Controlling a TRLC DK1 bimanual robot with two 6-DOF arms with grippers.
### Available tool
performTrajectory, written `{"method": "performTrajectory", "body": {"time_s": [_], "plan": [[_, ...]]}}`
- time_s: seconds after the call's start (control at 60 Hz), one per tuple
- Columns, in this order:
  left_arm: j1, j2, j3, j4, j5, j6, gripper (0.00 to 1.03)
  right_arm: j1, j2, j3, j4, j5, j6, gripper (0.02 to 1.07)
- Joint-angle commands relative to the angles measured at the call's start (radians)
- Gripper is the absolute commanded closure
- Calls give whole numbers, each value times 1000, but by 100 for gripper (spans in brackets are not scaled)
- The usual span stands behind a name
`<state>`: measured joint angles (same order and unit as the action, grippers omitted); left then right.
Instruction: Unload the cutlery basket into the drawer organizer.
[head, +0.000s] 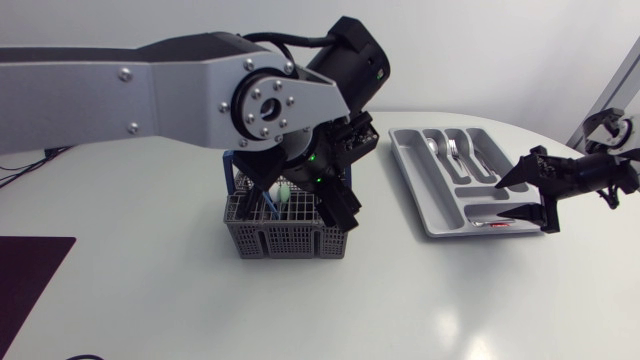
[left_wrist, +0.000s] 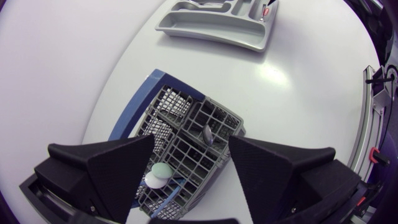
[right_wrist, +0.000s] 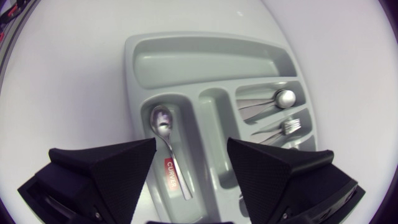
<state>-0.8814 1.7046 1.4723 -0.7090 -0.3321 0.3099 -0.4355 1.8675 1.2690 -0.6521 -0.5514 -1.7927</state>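
Low in the frame, the left gripper (left_wrist: 191, 139) hangs with its fingers (left_wrist: 118, 168) spread wide over the grey mesh cutlery basket (left_wrist: 180, 112) at centre. A metal utensil (left_wrist: 207, 133) stands in a middle compartment, and two pale discs (left_wrist: 157, 175) sit beside the left finger. The drawer organizer (left_wrist: 217, 28) lies at the frame's top on the white table (left_wrist: 74, 56).

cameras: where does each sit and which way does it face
Head view: fixed above the table, looking down on the basket, the organizer and both arms.
Left wrist view: on the left arm's last link, looking down into the basket; its open jaws show.
Right wrist view: on the right arm's last link, looking down into the organizer; its open jaws show.
Shared: organizer in all three; basket in head and left wrist.
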Motion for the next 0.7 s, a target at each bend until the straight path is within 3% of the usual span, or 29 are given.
{"method": "performTrajectory", "body": {"time_s": [0.0,0.183,0.45,0.683], "plan": [[-10,38,-20,-10,-10,-29,16,-14,-76,7,-23,-41,38,6],[-25,56,-40,-4,-44,-80,16,-23,-186,-59,-35,-148,145,6],[-83,98,-46,5,-206,-160,16,-39,-380,-230,-30,-291,253,6],[-99,151,-7,2,-272,-210,16,-34,-571,-442,23,-323,316,6]]}}
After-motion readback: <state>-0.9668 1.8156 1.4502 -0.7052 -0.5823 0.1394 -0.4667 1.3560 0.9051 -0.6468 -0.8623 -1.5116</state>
